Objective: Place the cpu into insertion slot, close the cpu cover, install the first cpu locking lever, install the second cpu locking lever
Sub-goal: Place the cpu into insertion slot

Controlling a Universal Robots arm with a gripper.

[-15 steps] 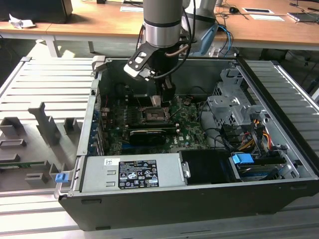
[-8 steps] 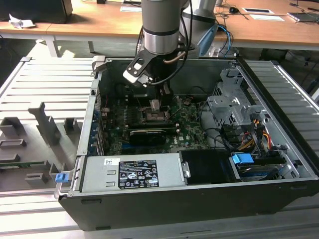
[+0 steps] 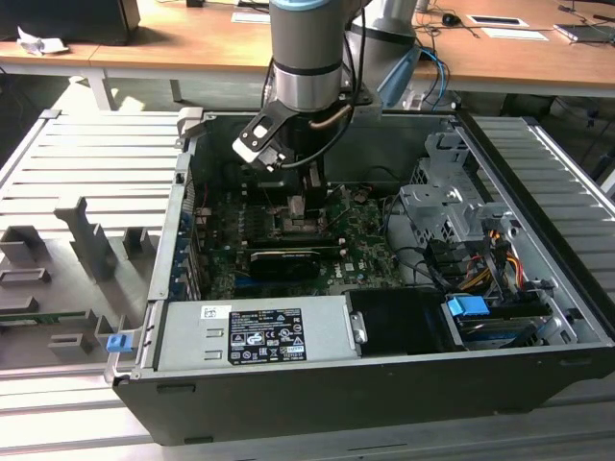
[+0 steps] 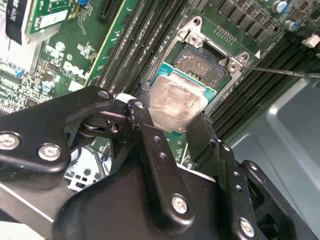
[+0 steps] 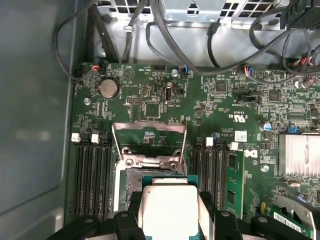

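Just above the dark square socket (image 4: 202,65) between black memory slots (image 5: 92,175), the black gripper (image 4: 172,120) pinched the silvery square chip (image 4: 177,102); grey metal cover (image 5: 150,137) raised.

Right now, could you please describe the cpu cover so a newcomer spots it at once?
In the open computer case, find the green circuit board and the insertion slot between its black memory slots. The cpu cover is the metal frame tilted up at the slot's edge; its square window distinguishes it from the silvery cpu.
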